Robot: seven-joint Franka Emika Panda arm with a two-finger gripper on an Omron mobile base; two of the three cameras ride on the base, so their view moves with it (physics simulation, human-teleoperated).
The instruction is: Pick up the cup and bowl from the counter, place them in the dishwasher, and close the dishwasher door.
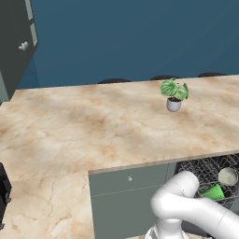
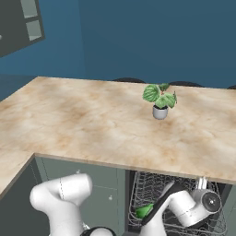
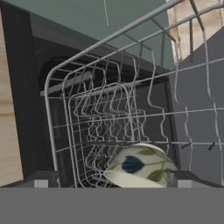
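Lying on its side in the grey wire rack, the cup (image 1: 213, 192) shows as a bright green cone at about four o'clock in the left base view, and as a green patch (image 2: 144, 211) at six o'clock in the right base view, partly behind the arm. Just beside it in the rack, at its one o'clock in the left base view, sits the bowl (image 1: 228, 176), its pale round inside facing up. In the hand view the bowl (image 3: 141, 166) lies at six o'clock, close to the camera, its outside showing a blue and green leaf pattern.

The dishwasher (image 2: 177, 198) stands open under the counter (image 1: 84, 130), its rack (image 3: 109, 118) of thin wire tines running back into the dark cavity.

The gripper (image 3: 109, 179) hangs inside the rack just above the bowl, its jaws spread wide and released, holding nothing; the two dark finger tips (image 3: 41, 179) stand on either side of the bowl without gripping it.

On the counter, at two o'clock in the left base view, a potted plant (image 1: 174, 95) stands upright. Grey-green cabinet fronts (image 1: 128, 196) sit left of the dishwasher.
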